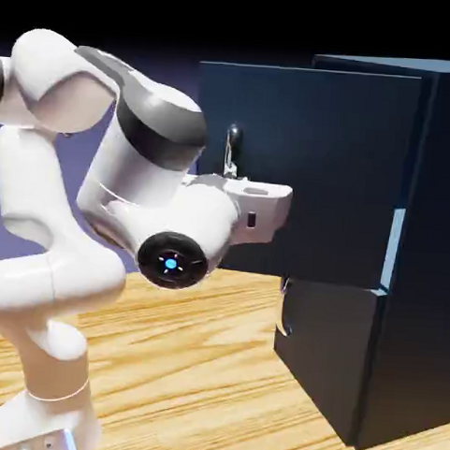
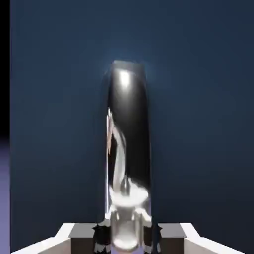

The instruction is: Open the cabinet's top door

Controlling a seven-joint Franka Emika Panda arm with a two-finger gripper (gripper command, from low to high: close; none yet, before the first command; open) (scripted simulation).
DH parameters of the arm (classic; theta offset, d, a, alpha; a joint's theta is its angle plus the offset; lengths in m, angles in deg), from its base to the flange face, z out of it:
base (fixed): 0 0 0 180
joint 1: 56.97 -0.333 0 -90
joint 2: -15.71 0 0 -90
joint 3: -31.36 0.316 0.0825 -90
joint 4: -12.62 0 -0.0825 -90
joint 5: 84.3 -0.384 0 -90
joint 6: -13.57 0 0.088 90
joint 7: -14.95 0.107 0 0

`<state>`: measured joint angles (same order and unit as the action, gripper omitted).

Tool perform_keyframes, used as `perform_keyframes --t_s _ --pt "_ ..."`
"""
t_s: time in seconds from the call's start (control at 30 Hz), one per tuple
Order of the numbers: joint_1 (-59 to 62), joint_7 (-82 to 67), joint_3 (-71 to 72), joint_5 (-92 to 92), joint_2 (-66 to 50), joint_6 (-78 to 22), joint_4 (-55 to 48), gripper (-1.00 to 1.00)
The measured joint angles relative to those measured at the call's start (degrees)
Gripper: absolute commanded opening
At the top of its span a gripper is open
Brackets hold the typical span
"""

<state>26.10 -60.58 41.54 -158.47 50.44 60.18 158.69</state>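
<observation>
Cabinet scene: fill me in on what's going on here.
A white arm is working the top door of a navy cabinet on a wooden table. Its gripper sits at the door's silver handle, which shows large between the fingertips in the hand view. The top door stands swung well out from the cabinet front; the lower door is shut.
</observation>
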Motion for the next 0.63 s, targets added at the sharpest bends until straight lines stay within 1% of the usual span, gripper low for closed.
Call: perform_keyframes --t_s 0.3,0.57,0.6,0.63 --pt "-1.56 -7.9 -0.39 12.75 -18.66 -7.23 -16.98 -1.0" --pt "-3.35 -11.58 0.93 21.12 -33.49 -13.75 -33.52 -1.0" --pt "-3.56 -11.73 0.99 21.59 -34.42 -14.19 -34.64 1.0" --pt "-3.57 -11.69 0.99 21.54 -34.42 -14.15 -34.64 1.0"
